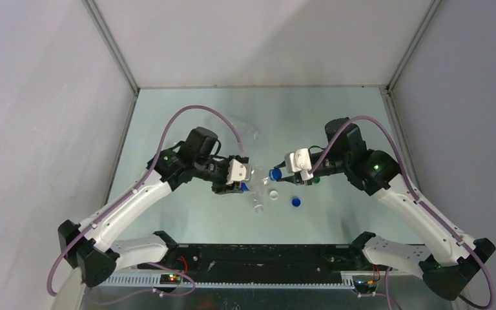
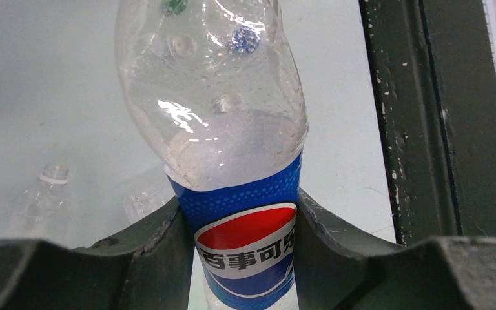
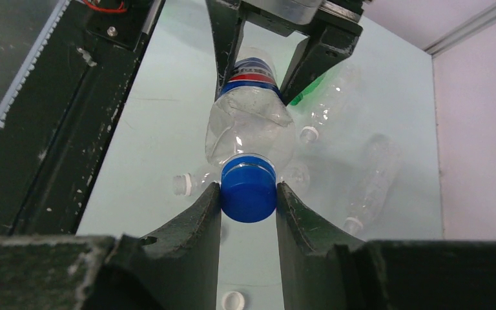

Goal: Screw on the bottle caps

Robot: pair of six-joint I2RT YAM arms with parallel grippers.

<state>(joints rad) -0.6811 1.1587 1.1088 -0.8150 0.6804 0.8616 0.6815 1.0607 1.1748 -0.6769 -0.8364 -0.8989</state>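
My left gripper [image 2: 242, 226] is shut on the blue-red-white label of a clear Pepsi bottle [image 2: 219, 116]. The bottle slants up above the table, its neck toward the right arm. My right gripper [image 3: 248, 201] is shut on a blue cap [image 3: 248, 188] that sits against the mouth of this bottle [image 3: 248, 123]. From above, the left gripper [image 1: 247, 176] and right gripper [image 1: 279, 174] face each other, with the blue cap [image 1: 275, 174] between them. Loose on the table lie a white cap [image 1: 273, 194], a second blue cap [image 1: 296, 202] and a small green cap [image 1: 316, 181].
Clear bottles lie behind the held one [image 3: 374, 181], [image 3: 326, 116], and another clear bottle neck [image 3: 184, 184] shows to the left. A green bottle [image 3: 313, 87] shows past the left fingers. A further clear bottle [image 1: 248, 132] lies toward the back. The black base rail [image 3: 51, 129] runs along the near edge.
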